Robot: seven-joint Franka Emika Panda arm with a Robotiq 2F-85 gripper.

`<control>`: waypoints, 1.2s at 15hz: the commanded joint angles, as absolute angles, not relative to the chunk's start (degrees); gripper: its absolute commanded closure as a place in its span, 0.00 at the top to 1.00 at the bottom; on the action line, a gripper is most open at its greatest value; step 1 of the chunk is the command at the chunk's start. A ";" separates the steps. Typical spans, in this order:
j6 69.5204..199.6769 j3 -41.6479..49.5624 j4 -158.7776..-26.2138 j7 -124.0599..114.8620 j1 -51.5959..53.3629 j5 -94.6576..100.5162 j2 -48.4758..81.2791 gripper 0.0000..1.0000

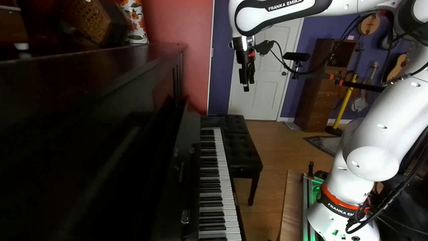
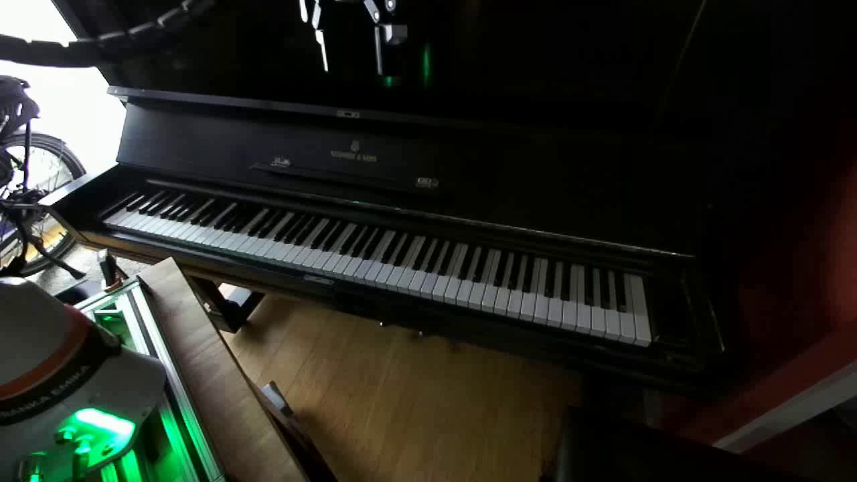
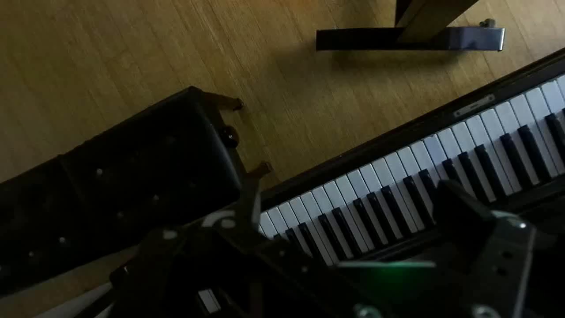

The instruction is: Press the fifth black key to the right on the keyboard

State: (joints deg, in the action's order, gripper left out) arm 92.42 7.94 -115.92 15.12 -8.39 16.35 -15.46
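Note:
The keyboard (image 1: 223,180) of the dark upright piano shows its white keys and raised black keys in both exterior views. The whole row shows in an exterior view (image 2: 402,273). In the wrist view the keyboard (image 3: 384,170) runs diagonally, and the fingers and dark gripper body hide parts of it. My gripper (image 1: 246,83) hangs pointing down, high above the keyboard, apart from it. Its two fingers are spread with nothing between them in an exterior view (image 2: 353,65) and in the wrist view (image 3: 351,192).
A black padded bench (image 1: 239,134) stands along the keyboard's far end; it also shows in the wrist view (image 3: 154,163). The piano's tall front panel (image 2: 502,53) rises behind the keys. A wooden table edge (image 1: 288,204) lies beside the robot base. A dresser (image 1: 316,97) stands farther back.

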 commanded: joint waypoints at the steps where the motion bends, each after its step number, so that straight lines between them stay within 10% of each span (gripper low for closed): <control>1: 92.20 8.46 -115.74 15.03 -7.78 16.45 -15.42 1.00; 18: 125.11 11.69 -114.62 36.76 -14.24 1.41 11.57 1.00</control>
State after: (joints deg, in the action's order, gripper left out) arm 121.47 12.05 -115.84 31.21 -11.75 7.19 6.92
